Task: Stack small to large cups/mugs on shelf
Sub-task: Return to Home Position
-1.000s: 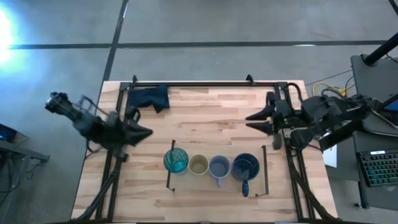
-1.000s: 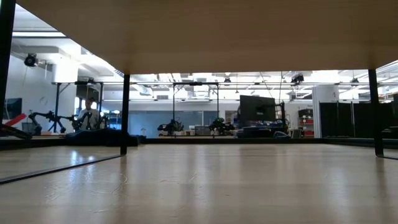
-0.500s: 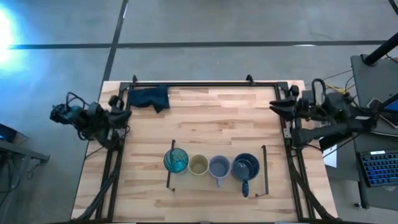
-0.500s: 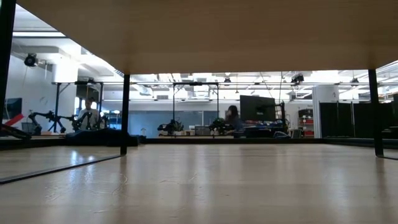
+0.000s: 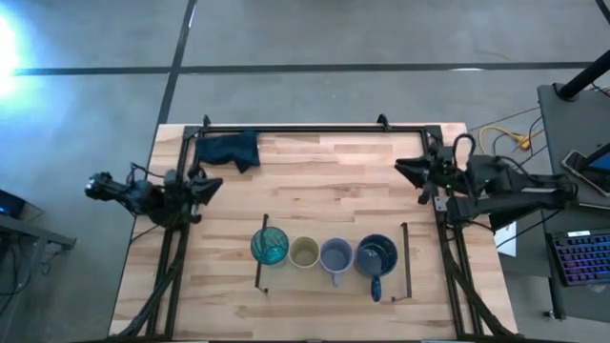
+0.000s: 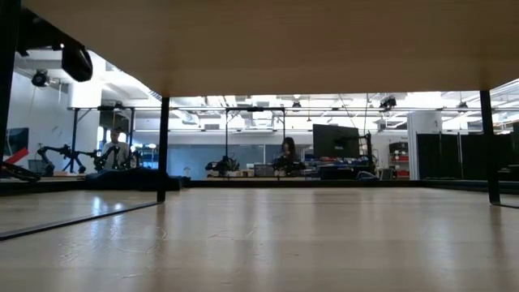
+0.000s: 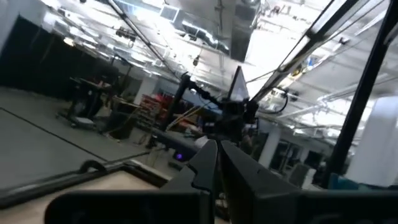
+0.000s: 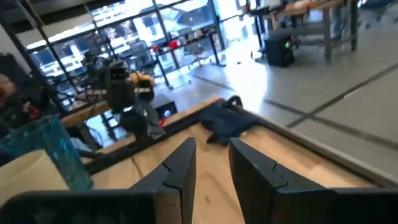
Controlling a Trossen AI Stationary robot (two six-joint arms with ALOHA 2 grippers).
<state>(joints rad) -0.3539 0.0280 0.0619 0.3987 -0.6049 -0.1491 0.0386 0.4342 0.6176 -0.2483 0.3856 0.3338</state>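
Observation:
Four cups stand in a row on the light-wood shelf (image 5: pixel 334 283): the teal tumbler (image 5: pixel 270 246), the olive-tan cup (image 5: pixel 304 252), the lavender-grey mug (image 5: pixel 335 255) and the dark blue mug (image 5: pixel 376 255). My left gripper (image 5: pixel 212 184) is shut and empty at the table's left edge, far-left of the tumbler. My right gripper (image 5: pixel 402 169) is open by a narrow gap (image 8: pixel 213 162) and empty at the right edge, beyond the blue mug. The tumbler (image 8: pixel 57 149) and olive cup (image 8: pixel 28 177) also show in the right wrist view.
A dark blue cloth (image 5: pixel 229 150) lies at the table's far left corner. Black frame rails run along the far edge (image 5: pixel 315 129) and both sides. The shelf's thin black end rails (image 5: pixel 408 259) stand beside the outer cups. Bare tabletop (image 5: pixel 315 186) lies between the grippers. People show in the room beyond (image 6: pixel 286 150).
Both arms have drawn back from the middle of the table. My left gripper has gone toward the left and far edges, and my right gripper toward the right and far edges. The four cups have stayed in place on the shelf.

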